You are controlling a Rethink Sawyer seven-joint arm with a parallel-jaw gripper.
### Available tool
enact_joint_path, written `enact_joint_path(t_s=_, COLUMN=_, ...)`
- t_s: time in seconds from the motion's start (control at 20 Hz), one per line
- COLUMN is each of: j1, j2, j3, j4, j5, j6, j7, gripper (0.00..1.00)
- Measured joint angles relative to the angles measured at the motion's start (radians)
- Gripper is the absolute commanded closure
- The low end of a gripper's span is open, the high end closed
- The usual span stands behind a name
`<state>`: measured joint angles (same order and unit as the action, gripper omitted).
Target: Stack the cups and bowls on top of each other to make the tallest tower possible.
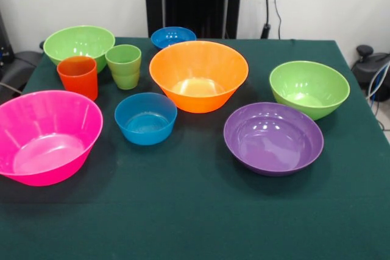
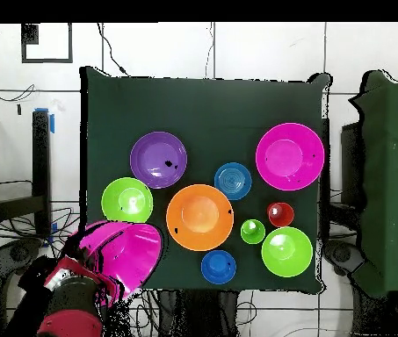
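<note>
Claw | grasping big pink bowl (overhead only) | beside green bowl

Table cloth: dark green. Bowls: one pink, one orange, two green, one purple, two blue. Cups: orange-red and light green. A second pink bowl is held by the red arm.

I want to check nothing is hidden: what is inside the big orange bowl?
Both views show the orange bowl empty, with its bare bottom visible. The front view hides only a little inner wall behind the near rim; the overhead view shows that part empty too.
</note>
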<state>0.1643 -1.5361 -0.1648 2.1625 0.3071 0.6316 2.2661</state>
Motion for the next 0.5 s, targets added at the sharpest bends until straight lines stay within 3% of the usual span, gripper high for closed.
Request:
enact_joint_path(t_s=0.3, j1=0.016, j2=-0.054, j3=-0.016, j4=-0.093, j5=-0.165, j6=0.234, j7=0.000, gripper=1.00)
enact_joint_path(t_s=0.5, j1=0.016, j2=-0.080, j3=-0.018, j4=-0.129, j5=-0.199, j6=0.306, j7=0.000, gripper=1.00)
